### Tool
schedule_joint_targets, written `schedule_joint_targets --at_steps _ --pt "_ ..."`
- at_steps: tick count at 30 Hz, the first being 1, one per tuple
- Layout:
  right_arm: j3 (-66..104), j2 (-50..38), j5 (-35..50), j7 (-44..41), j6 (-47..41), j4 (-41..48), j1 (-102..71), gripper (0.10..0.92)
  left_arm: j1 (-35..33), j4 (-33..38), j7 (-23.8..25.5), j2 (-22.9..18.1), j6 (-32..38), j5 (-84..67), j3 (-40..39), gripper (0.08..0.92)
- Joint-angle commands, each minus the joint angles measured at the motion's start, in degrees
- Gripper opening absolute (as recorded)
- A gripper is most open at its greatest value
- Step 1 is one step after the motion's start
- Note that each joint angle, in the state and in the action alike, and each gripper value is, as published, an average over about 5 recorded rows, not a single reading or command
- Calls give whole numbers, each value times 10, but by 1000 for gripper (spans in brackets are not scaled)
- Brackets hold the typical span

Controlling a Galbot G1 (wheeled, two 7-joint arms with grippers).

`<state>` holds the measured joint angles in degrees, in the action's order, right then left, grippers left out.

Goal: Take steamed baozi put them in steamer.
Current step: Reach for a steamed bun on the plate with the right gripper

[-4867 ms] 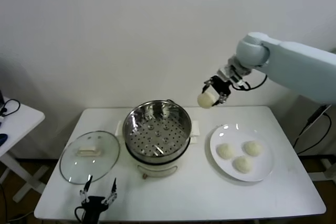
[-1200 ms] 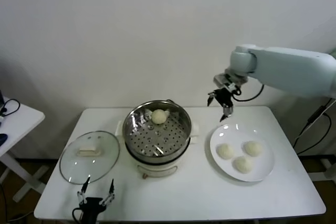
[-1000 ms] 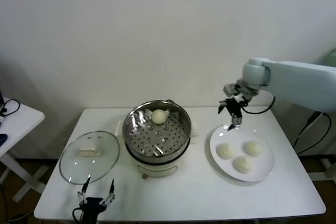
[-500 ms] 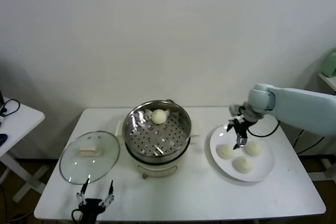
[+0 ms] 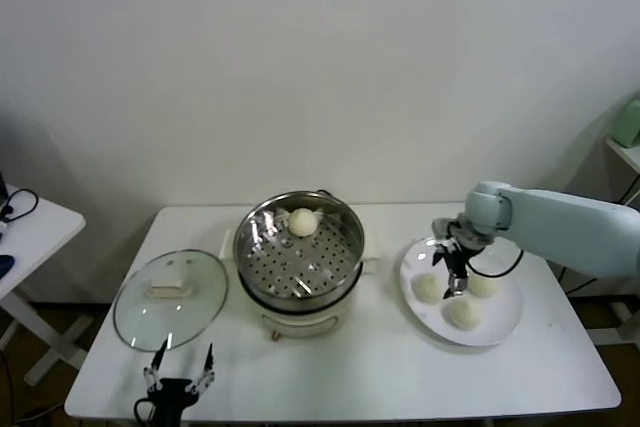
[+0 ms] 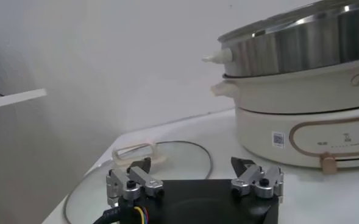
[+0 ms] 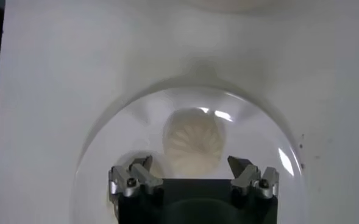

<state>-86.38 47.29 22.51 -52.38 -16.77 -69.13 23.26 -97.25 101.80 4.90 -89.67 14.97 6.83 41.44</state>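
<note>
Right jaws open and empty above the plate of buns

From the head, my right gripper (image 5: 452, 269) hung over the white plate (image 5: 500, 329) between three steamed baozi (image 5: 429, 289); one sat in the steamer (image 5: 299, 250); my left gripper (image 5: 180, 379) waited open and empty at the worktop's near edge. At the right wrist, a soft pleated bun (image 7: 191, 141) lay on glossy plate: I judged that squeezing could dent it, or it could slide

The steamer (image 5: 299, 252) was shiny polished steel over a glossy cream plastic base (image 6: 301, 125). The lid (image 5: 170, 299) was clear glass with a cream plastic handle. The baozi (image 7: 192, 142) looked matt, finely pleated dough on a glossy white plate (image 5: 498, 322). The table (image 5: 400, 372) was smooth matt white.
</note>
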Motion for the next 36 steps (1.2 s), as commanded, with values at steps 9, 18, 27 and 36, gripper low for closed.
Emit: schedule_joint_targets --at_steps 9,18,27,36 --pt "28 14 -34 13 -5 22 -44 823 2 -3 1 1 1 -2 5 823" --pt "37 17 -44 21 -6 25 -54 815 2 -3 0 1 3 -2 7 823" --pt "57 18 -56 20 -7 26 -69 734 1 -1 0 1 4 -1 7 823" --pt "61 13 -56 17 -6 20 -56 660 -1 2 0 0 6 -1 7 823"
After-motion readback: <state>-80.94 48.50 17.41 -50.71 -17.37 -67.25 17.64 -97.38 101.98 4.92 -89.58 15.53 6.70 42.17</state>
